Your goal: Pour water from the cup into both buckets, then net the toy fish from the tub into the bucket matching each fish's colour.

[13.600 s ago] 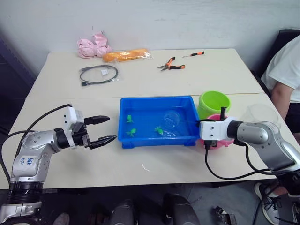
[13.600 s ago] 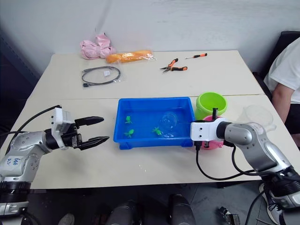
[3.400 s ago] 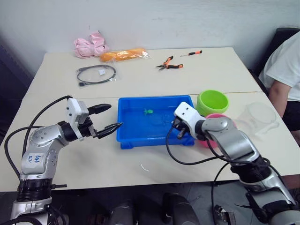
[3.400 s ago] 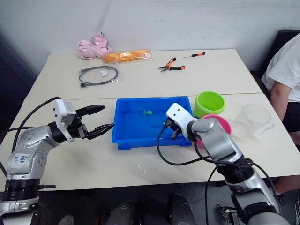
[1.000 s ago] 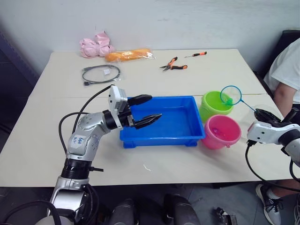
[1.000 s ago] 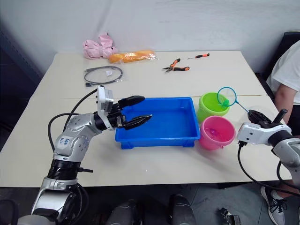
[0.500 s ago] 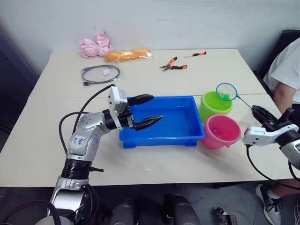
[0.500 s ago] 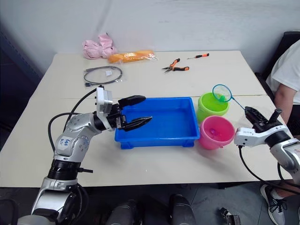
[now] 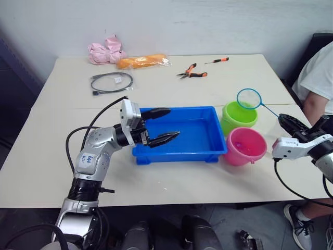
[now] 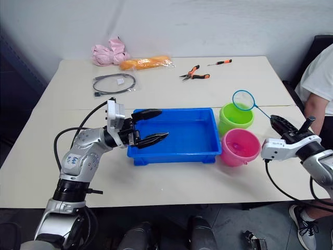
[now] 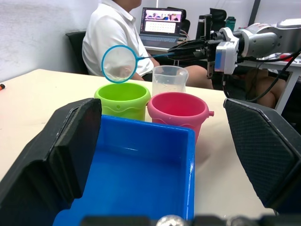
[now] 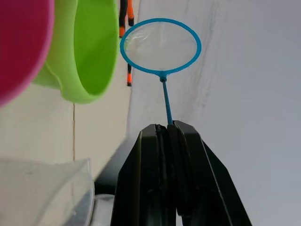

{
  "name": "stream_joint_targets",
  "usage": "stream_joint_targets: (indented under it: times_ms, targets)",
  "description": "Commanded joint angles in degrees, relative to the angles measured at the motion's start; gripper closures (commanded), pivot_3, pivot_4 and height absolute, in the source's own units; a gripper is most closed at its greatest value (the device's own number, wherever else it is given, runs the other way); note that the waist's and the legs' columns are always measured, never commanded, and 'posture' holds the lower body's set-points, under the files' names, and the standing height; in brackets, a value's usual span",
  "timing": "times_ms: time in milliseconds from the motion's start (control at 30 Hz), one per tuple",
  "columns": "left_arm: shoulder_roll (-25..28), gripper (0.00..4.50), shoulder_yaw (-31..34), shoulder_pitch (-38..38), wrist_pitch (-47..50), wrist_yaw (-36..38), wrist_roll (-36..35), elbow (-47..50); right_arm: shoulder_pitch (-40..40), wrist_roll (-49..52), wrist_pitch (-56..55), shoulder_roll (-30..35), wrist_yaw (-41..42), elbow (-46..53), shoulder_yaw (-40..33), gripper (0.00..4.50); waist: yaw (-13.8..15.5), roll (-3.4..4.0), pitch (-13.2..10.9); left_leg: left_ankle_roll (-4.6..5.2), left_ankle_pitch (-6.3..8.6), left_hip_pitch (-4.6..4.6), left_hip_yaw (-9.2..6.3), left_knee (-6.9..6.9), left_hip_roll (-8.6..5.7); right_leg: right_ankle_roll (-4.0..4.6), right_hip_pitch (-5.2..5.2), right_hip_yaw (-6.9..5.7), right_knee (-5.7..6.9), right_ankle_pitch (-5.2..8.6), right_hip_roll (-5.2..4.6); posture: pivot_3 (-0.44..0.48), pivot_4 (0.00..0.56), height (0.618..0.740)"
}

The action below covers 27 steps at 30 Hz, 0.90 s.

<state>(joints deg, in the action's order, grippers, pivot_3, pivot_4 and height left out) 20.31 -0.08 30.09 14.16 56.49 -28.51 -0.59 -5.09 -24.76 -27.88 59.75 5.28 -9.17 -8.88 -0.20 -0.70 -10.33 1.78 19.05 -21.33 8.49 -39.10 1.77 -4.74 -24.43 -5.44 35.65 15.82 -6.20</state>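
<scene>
My left gripper [image 9: 165,125] hangs open over the left part of the blue tub [image 9: 182,154], nothing between its fingers [image 11: 66,150]. The toy fish are out of view. My right gripper [image 9: 284,120] is shut on the thin handle of the net [image 9: 248,98], whose blue ring hovers above the far rim of the lime green bucket [image 9: 238,115]. Its mesh [image 12: 161,39] looks empty. The pink bucket [image 9: 244,146] stands just in front of the green one, right of the tub. The clear cup [image 11: 169,80] stands right of the buckets, near my right gripper.
At the back of the table lie orange-handled pliers [image 9: 191,70], a screwdriver [image 9: 218,60], a bagged cable [image 9: 111,82], an orange packet [image 9: 140,61] and a pink bag [image 9: 106,52]. A person in a white shirt [image 9: 317,78] sits at the table's right end.
The net ring has risen a little above the green bucket, and the green speck in its mesh half a second ago is gone. My left gripper has risen over the tub.
</scene>
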Motion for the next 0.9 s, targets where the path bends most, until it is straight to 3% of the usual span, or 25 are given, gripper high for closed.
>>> stream_joint_targets:
  times_ms: [33,233,400,500,600,767,900]
  targets:
    - [2.23,0.06,3.82,-0.45,0.28,3.50,-4.50,1.30,1.07,22.82,4.88,-1.65,14.46,6.40,-3.46,4.50,-0.03,0.00,0.00,0.00,0.00,0.00,-0.01,0.00,0.00,0.00,0.00,0.00,0.00,0.00,0.00,0.000,0.150,0.740]
    - [11.44,0.06,5.77,-1.46,6.07,13.30,-10.11,3.90,4.93,50.89,22.31,-2.12,34.33,21.04,-4.45,4.50,0.03,0.01,0.00,0.01,0.01,0.03,-0.06,0.00,0.08,0.01,0.02,-0.04,0.00,0.00,-0.14,0.000,0.150,0.740]
    - [17.51,0.06,7.20,-3.26,7.30,21.04,-13.67,7.64,4.28,66.27,38.31,-0.03,41.57,34.46,-3.41,4.50,0.15,0.01,0.00,0.12,0.08,0.01,-0.14,-0.02,0.04,0.02,0.05,-0.10,-0.02,0.00,-0.32,0.000,0.150,0.740]
    - [21.35,0.06,8.08,-6.51,7.10,25.85,-14.30,10.15,3.42,66.49,43.27,0.67,45.33,40.44,1.62,4.50,0.12,0.01,0.00,0.15,0.11,0.02,-0.16,-0.02,0.03,0.04,0.08,-0.15,-0.06,0.01,-0.36,0.000,0.150,0.740]
    - [26.48,0.06,8.92,-12.28,8.39,29.64,-14.59,13.38,2.42,59.96,43.71,-0.96,48.05,43.08,10.50,4.50,-0.02,-0.01,-0.01,0.07,0.19,0.02,-0.19,-0.01,0.08,0.15,0.07,-0.19,-0.07,0.08,-0.35,0.000,0.150,0.740]
    - [30.07,0.06,8.37,-18.05,8.52,30.72,-13.19,16.07,-0.74,49.17,41.43,-8.19,49.01,37.76,22.13,4.50,-0.03,-0.17,0.09,0.10,0.23,0.01,-0.16,-0.01,0.02,0.18,0.02,-0.20,-0.06,0.09,-0.41,0.000,0.150,0.740]
    - [29.51,0.06,8.55,-19.55,4.98,29.72,-11.27,15.10,-2.90,41.03,37.72,-12.59,51.39,30.57,28.53,4.50,0.22,-0.10,0.05,0.08,0.26,-0.04,-0.18,-0.02,0.01,0.20,-0.02,-0.24,-0.04,0.11,-0.42,0.000,0.150,0.740]
